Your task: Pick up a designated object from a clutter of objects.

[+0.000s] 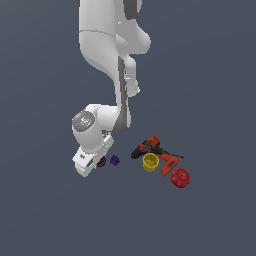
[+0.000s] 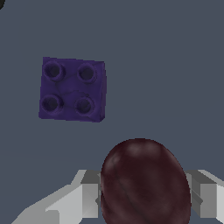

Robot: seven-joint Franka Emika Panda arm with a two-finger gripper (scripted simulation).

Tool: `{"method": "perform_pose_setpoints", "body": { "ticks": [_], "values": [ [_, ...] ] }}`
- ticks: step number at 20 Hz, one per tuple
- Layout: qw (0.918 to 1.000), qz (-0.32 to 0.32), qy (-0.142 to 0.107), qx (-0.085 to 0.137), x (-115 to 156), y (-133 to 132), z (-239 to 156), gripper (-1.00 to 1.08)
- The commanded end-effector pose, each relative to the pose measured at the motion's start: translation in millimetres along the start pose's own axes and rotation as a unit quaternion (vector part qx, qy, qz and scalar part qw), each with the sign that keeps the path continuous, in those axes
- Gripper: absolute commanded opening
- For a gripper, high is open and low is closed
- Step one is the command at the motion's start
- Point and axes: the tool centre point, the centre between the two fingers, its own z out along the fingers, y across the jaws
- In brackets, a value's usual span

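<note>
The designated object, a small dark maroon ball [image 2: 144, 183], sits between my gripper's [image 2: 145, 194] two grey fingers [image 2: 89, 194], which press against its two sides. In the exterior view the ball [image 1: 102, 161] peeks out beside the white hand, low near the floor, and the gripper [image 1: 98, 162] is shut on it. The purple studded cube [image 2: 72, 89] lies a short way off, apart from the ball; in the exterior view the cube [image 1: 114, 160] is just to the ball's right. The rest of the clutter lies further to the exterior view's right.
To the exterior view's right lie an orange-and-black power drill [image 1: 152, 148], a yellow cup [image 1: 150, 162] and a bright red round object [image 1: 180, 177]. The floor [image 1: 50, 215] is plain dark grey. The white arm [image 1: 107, 60] rises above the hand.
</note>
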Motion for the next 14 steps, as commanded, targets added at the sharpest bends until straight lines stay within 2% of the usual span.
{"method": "perform_pose_setpoints", "body": {
  "ticks": [1, 8, 14],
  "values": [
    [1.0, 0.0, 0.0, 0.0, 0, 0, 1, -1.0],
    [1.0, 0.0, 0.0, 0.0, 1, 0, -3, -1.0],
    [1.0, 0.0, 0.0, 0.0, 5, 2, -26, -1.0]
  ]
}}
